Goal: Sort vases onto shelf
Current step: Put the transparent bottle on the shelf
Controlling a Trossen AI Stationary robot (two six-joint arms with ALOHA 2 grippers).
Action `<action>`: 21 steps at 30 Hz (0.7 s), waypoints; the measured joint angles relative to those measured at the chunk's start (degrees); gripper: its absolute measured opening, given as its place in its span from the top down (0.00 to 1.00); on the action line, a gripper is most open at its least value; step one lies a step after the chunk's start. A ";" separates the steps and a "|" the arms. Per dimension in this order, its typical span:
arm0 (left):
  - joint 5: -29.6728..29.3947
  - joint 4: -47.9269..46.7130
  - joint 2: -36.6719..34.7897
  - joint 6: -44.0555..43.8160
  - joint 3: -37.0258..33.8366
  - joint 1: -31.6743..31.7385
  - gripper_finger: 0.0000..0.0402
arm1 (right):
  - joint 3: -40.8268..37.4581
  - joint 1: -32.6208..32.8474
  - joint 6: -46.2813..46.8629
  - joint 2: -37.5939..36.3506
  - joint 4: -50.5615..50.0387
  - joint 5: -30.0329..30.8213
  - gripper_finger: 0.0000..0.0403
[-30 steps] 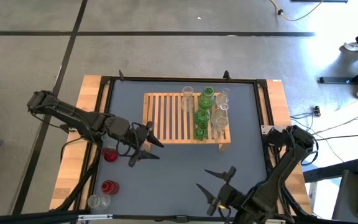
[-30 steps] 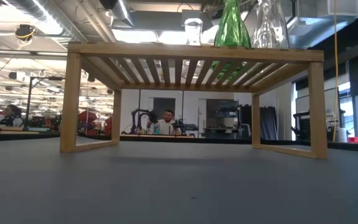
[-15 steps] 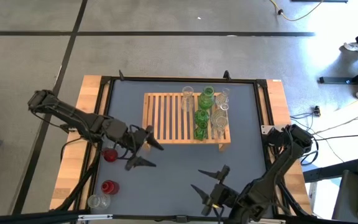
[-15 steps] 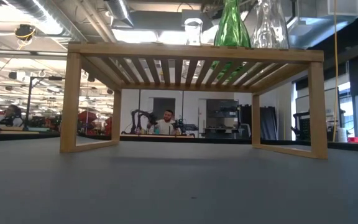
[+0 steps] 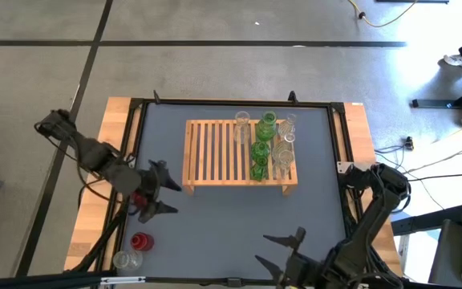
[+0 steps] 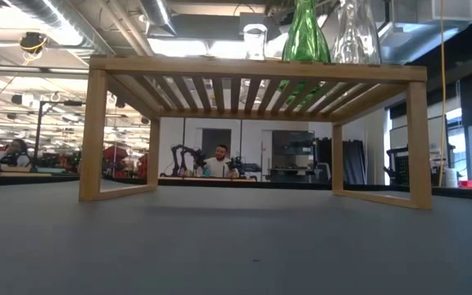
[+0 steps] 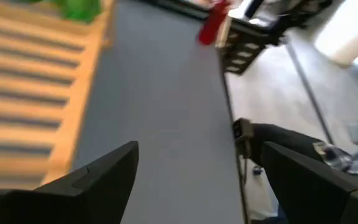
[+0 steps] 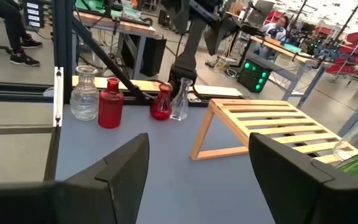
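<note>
The shelf (image 5: pixel 239 152) stands at the table's far middle on its short legs. On its right part stand green vases (image 5: pixel 259 152) and clear vases (image 5: pixel 284 148). More vases stand near the table's left edge: a red one (image 5: pixel 140 241), a clear one (image 5: pixel 125 259), and another red one (image 5: pixel 139 199) half hidden under my left arm. The right wrist view shows a small clear vase (image 8: pixel 179 99) beside that round red one (image 8: pixel 161 102). My left gripper (image 5: pixel 175 198) hangs open just right of the hidden red vase, holding nothing. My right gripper (image 5: pixel 261 248) is open at the near edge.
A black frame (image 5: pixel 339 144) rims the grey table top, with wooden boards outside it. Bare grey surface lies between the shelf and the near edge. In the low view a person sits at a bench in the room behind the shelf (image 6: pixel 252 70).
My left gripper has drawn back from the shelf's near left corner toward the table's left edge, rising and rolling a little. It now hangs over the red vase there. My right gripper has shifted slightly toward the near edge.
</note>
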 joint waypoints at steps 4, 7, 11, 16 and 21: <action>-3.34 -12.63 0.00 -8.03 5.62 -1.36 0.17 | 0.00 -0.57 -0.01 0.00 0.43 -1.00 0.34; -5.05 -23.72 0.00 -14.72 8.36 -1.44 0.17 | 0.00 -0.89 0.00 0.00 0.52 -1.70 0.34; -5.44 -36.19 0.00 -20.47 8.98 -0.11 0.17 | 0.00 -1.29 0.00 0.00 0.62 -2.55 0.34; -5.17 -46.28 0.07 -21.77 7.91 2.83 0.17 | 0.00 -1.31 0.00 0.00 0.61 -2.54 0.34; -1.95 -50.53 0.00 -20.17 5.64 7.47 0.17 | 0.00 -1.29 0.01 0.00 1.11 -2.54 0.34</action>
